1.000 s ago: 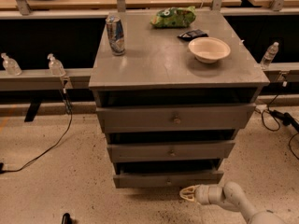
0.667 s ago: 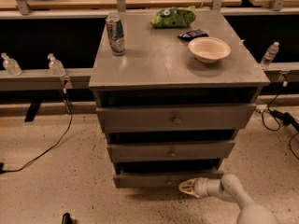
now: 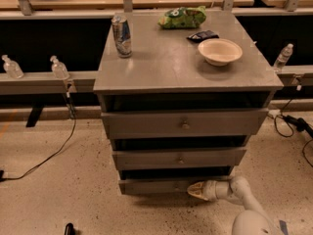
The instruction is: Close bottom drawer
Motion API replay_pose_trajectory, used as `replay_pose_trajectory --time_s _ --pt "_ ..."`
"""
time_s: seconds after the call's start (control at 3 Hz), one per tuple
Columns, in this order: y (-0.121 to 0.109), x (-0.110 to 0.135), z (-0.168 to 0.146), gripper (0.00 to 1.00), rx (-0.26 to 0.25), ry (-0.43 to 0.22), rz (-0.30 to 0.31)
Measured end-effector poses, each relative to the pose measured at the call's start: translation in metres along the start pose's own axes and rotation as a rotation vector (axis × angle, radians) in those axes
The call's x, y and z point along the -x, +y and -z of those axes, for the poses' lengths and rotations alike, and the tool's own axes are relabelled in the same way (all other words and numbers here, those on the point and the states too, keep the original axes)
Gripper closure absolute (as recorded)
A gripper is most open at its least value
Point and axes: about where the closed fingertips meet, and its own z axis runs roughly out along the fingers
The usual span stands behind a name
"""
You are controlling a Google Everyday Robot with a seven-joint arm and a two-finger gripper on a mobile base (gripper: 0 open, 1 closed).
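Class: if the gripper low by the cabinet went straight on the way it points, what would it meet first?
Probably the front panel of the bottom drawer. The gripper sits low down and points left, right at that panel, though depth is unclear.

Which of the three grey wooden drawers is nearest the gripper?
The narrowest, lowest grey wooden drawer; the cream gripper sits at its front panel, right of centre, below the others.

- can [image 3: 122, 35] sits near the back left corner of the cabinet top [image 3: 166, 67]
- snack bag [image 3: 182, 17] at the back edge, bowl [image 3: 219, 51] by the right edge, small packet [image 3: 202, 35] just behind it
- 3 drawers stacked underneath, bottom drawer [image 3: 151, 186] lowest
- gripper [image 3: 194, 190] down by the floor, at that drawer's front, right of its middle
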Motion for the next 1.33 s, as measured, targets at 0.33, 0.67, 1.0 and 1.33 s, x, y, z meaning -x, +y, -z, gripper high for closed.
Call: replay_pose_trajectory --time_s 0.33,0.67,1.0,1.33 --pt "-0.008 -0.005 0.0 1.0 -0.033 -0.01 -0.014" --pt "-0.002 -0.013 -0.006 1.0 -0.047 -0.02 -0.022" --pt "0.002 -0.017 -0.01 1.0 -0.057 -0.02 -0.013" --pt "0.0 -0.014 -0.017 1.0 -0.069 -0.016 0.002"
